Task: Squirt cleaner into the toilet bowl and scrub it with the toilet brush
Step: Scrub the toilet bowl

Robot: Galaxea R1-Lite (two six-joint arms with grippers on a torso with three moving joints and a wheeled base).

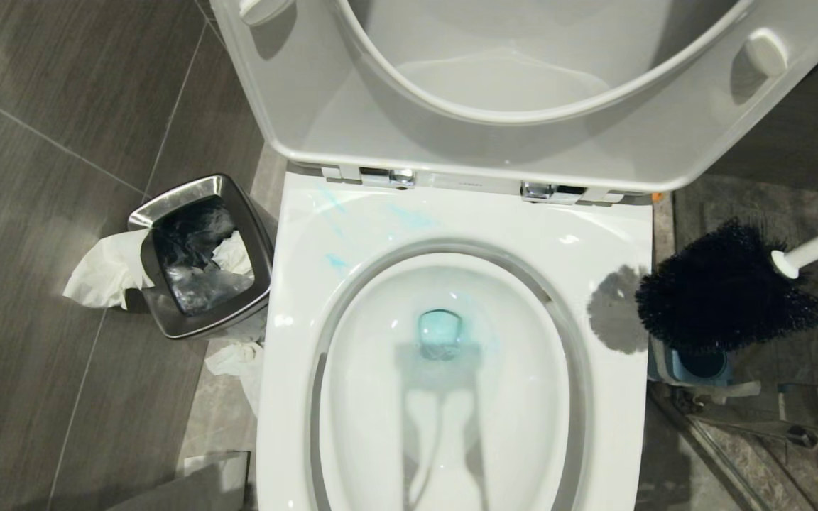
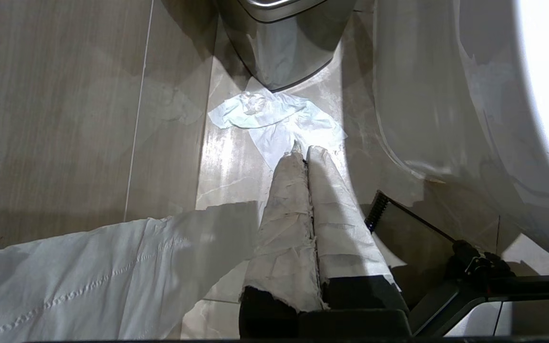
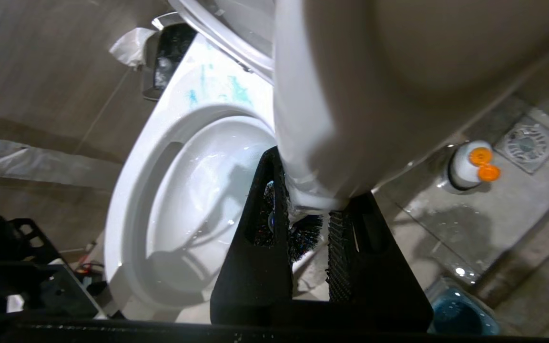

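Right gripper (image 3: 305, 224) closed narrow on the white handle of the toilet brush (image 1: 728, 294), black jaws on both sides of the handle. Held in the air to the right of the toilet bowl (image 1: 451, 234), beside its rim and not over the basin, black bristle head hanging just above the holder (image 1: 693, 365). Handle running up and out of the head view at the right edge. Shadow of the bristles on the right part of the rim.

Holder squat, blue and grey, standing on the floor against the right side of the bowl, its dark round opening under the bristles. In the right wrist view, blue-green inside (image 3: 462, 314).

Inside the bowl, a little water at the drain, tinted blue-green by the cleaner (image 1: 439, 332). More cleaner as pale turquoise smears on the back left part of the rim. Seat and lid up.

Left of the bowl, steel waste bin (image 1: 199, 255) with a black liner and crumpled white paper in it, more paper hanging over its left edge and lying on the floor (image 1: 40, 355) beside it.

On the floor to the right, a white bottle with orange cap (image 3: 472, 164), near a square drain (image 3: 527, 143).

Left gripper (image 2: 305, 152) low beside the bowl, wrapped fingers pressed together, holding nothing, pointing at a tissue (image 2: 274, 119) on the floor.
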